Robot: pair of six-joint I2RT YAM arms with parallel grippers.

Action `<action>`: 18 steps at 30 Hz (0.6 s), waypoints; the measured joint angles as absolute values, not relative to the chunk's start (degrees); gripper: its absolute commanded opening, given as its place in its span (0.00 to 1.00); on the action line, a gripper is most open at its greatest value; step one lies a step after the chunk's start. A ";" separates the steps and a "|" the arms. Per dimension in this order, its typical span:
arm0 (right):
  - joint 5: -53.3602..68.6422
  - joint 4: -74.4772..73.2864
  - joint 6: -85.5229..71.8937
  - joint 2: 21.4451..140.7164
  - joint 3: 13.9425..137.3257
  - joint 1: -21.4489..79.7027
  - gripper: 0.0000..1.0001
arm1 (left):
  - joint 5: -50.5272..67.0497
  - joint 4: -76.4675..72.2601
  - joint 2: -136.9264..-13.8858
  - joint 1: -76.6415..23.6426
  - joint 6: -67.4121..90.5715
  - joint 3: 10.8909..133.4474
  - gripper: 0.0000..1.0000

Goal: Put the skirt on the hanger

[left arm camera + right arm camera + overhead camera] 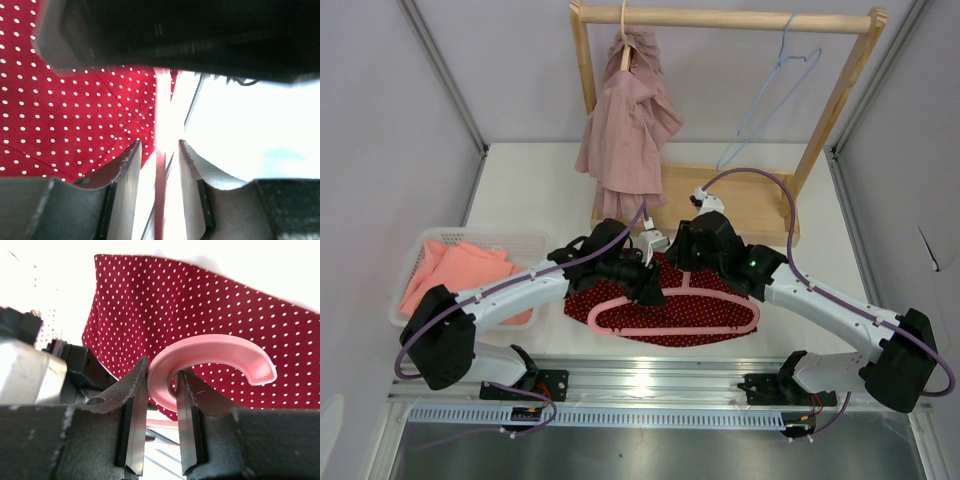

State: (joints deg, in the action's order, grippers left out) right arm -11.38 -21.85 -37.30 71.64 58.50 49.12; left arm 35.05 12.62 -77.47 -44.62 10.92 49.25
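Note:
A red skirt with white dots lies flat on the table in front of both arms. Above it, in the air, is a pink plastic hanger. My right gripper is shut on the hanger's curved hook, pinching it between both pads, gripper. My left gripper hovers at the hanger's left shoulder, over the skirt's edge. Its jaws, gripper, stand apart around a thin pink bar of the hanger, with a gap on each side.
A wooden clothes rack stands at the back with a dusty-pink garment and a blue wire hanger on its rail. Its base lies just behind the skirt. A white basket with orange cloth sits at the left.

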 measured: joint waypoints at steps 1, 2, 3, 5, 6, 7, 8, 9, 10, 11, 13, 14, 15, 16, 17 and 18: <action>-11.51 -21.80 -37.21 71.50 58.50 48.97 0.00 | 35.44 13.04 -77.47 -44.56 10.92 49.25 0.47; -11.60 -21.82 -37.15 71.42 58.50 48.86 0.00 | 35.77 13.15 -77.47 -44.36 10.92 49.25 0.49; -11.68 -21.80 -37.04 71.35 58.50 48.82 0.00 | 36.16 13.21 -77.45 -44.07 10.92 49.21 0.49; -11.68 -21.74 -36.99 71.24 58.50 48.75 0.00 | 36.75 12.97 -77.08 -43.13 11.11 48.80 0.49; -11.70 -21.65 -36.99 71.18 58.48 48.73 0.00 | 36.86 12.99 -76.71 -42.59 11.18 48.51 0.48; -11.68 -21.54 -36.99 71.09 58.48 48.73 0.00 | 36.91 13.19 -76.40 -42.13 11.20 48.40 0.47; -11.66 -21.45 -36.99 71.00 58.48 48.73 0.00 | 36.91 13.19 -76.25 -41.91 11.18 48.40 0.47; -11.66 -21.34 -36.99 70.91 58.48 48.73 0.00 | 36.99 13.08 -76.16 -41.67 11.16 48.40 0.46; -11.66 -21.21 -36.99 70.87 58.48 48.73 0.00 | 37.15 13.02 -76.16 -41.54 11.18 48.40 0.45; -11.66 -21.10 -36.99 70.85 58.48 48.73 0.00 | 37.32 13.02 -76.16 -41.50 11.27 48.40 0.44; -11.66 -21.06 -36.99 70.85 58.48 48.73 0.00 | 37.82 12.78 -76.18 -41.50 11.68 48.40 0.42; -11.66 -21.06 -36.99 70.85 58.46 48.73 0.00 | 37.98 12.53 -76.20 -41.50 11.81 48.40 0.41; -11.66 -21.06 -36.99 70.85 58.46 48.73 0.00 | 38.15 12.32 -76.27 -41.50 11.99 48.40 0.40; -11.66 -21.06 -36.99 70.85 58.46 48.73 0.00 | 38.22 12.12 -76.40 -41.50 12.01 48.40 0.39; -11.66 -21.04 -36.99 70.85 58.46 48.73 0.00 | 38.20 11.97 -76.55 -41.50 12.03 48.40 0.39; -11.66 -21.04 -36.99 70.85 58.43 48.73 0.00 | 38.20 11.86 -76.75 -41.50 12.03 48.42 0.36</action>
State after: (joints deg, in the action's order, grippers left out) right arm -11.66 -21.04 -36.99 70.85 58.43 48.73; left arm 38.20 11.86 -76.75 -41.50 12.03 48.42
